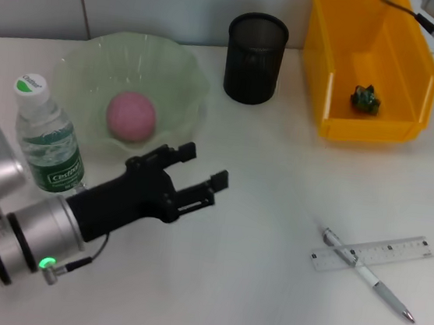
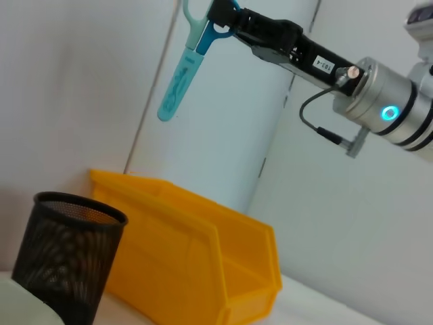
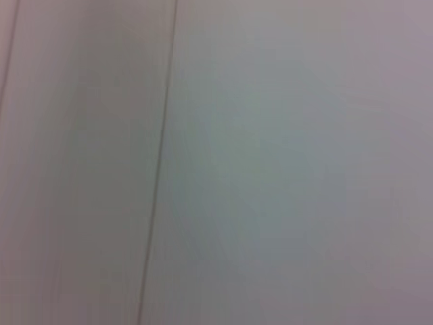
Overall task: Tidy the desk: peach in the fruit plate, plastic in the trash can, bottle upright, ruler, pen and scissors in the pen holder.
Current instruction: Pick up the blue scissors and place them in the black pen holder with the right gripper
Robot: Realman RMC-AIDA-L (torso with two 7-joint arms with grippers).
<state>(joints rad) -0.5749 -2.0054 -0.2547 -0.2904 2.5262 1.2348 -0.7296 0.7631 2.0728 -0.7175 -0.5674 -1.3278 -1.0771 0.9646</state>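
The pink peach [image 1: 131, 116] lies in the pale green fruit plate [image 1: 182, 71]. Left of the plate, the bottle [image 1: 45, 140] stands upright. Crumpled green plastic [image 1: 365, 99] sits inside the yellow trash bin [image 1: 346, 60]. At the right front of the table the pen [image 1: 369, 275] lies across the clear ruler [image 1: 395, 250]. My left gripper [image 1: 201, 167] hovers open and empty in front of the plate. High over the bin [image 2: 196, 250], my right gripper [image 2: 215, 20] is shut on the handles of the light blue scissors [image 2: 179, 74], which hang blades down. The black mesh pen holder [image 1: 255, 57] stands behind.
A white wall with panel seams rises right behind the table. The pen holder [image 2: 64, 257] and the bin stand close together along the back edge. The right wrist view shows only the wall.
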